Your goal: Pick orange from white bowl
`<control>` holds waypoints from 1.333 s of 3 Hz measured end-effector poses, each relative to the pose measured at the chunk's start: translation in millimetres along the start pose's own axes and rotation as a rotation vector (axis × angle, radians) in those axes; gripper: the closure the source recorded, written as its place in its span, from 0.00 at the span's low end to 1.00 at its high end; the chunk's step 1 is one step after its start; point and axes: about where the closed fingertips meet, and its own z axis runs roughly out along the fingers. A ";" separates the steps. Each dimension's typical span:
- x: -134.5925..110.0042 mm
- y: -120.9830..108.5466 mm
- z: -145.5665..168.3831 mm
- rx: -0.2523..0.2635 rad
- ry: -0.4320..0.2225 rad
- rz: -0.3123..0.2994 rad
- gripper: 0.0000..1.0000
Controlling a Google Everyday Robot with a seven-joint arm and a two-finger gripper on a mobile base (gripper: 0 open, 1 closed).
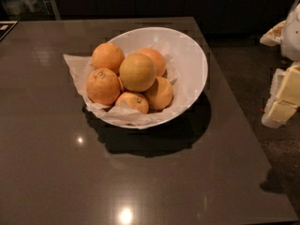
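Observation:
The white bowl [190, 62] stands on a dark glossy table, lined with crinkled white paper, and holds several oranges. The orange [137, 72], the largest and paler yellowish one, sits on top in the middle of the pile. Deeper-orange fruits lie around it, and a speckled one [102, 86] is at the left. My gripper [283, 100] is at the right edge of the view, off the table's right side, well apart from the bowl and level with it.
The dark table [56, 172] ends at a right edge near the gripper, with dark floor beyond. The robot's white arm parts [290, 32] show at the upper right. Dark cabinets run along the back.

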 end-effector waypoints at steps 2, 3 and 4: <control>-15.8 -5.7 -2.3 0.027 0.051 0.018 0.00; -45.1 -18.4 1.2 0.050 0.147 0.042 0.00; -72.2 -29.4 7.1 0.086 0.178 0.037 0.00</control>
